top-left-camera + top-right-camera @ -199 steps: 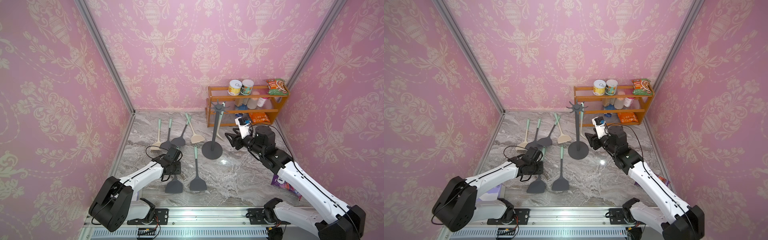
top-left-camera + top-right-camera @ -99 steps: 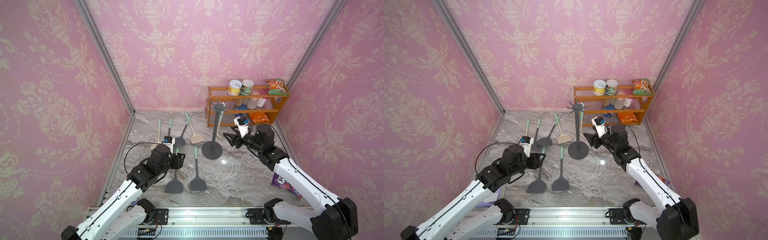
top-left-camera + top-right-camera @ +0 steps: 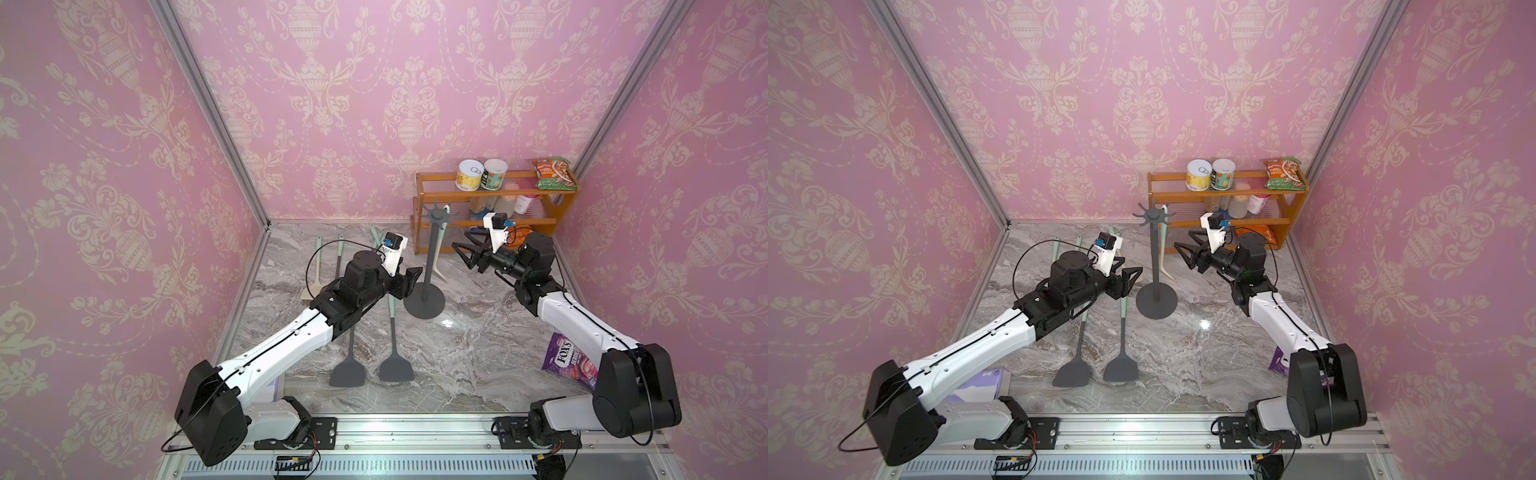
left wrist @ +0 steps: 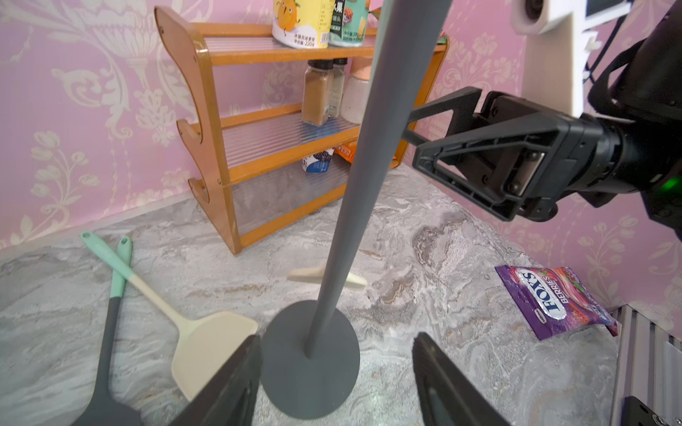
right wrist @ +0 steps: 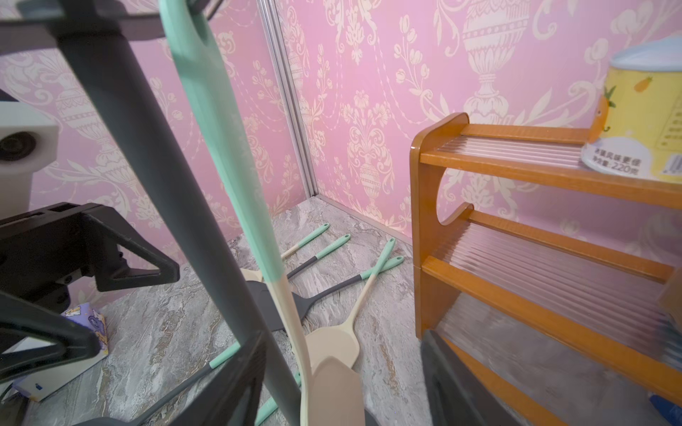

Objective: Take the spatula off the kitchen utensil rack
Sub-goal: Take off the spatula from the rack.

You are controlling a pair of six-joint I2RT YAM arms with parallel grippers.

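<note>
- Mint-handled spatula (image 5: 221, 147) is hanging from the kitchen utensil rack (image 3: 431, 257).
- Left gripper (image 3: 411, 281) is hovering beside that rack, wide, empty.
- Right gripper (image 3: 461, 243) is hovering opposite, wide, empty.

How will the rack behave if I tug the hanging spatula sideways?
The rack will probably tip or skid easily: it has a tall thin pole on a small flat base. The spatula likely swings freely, since it hangs from one hook by its handle end.
</note>
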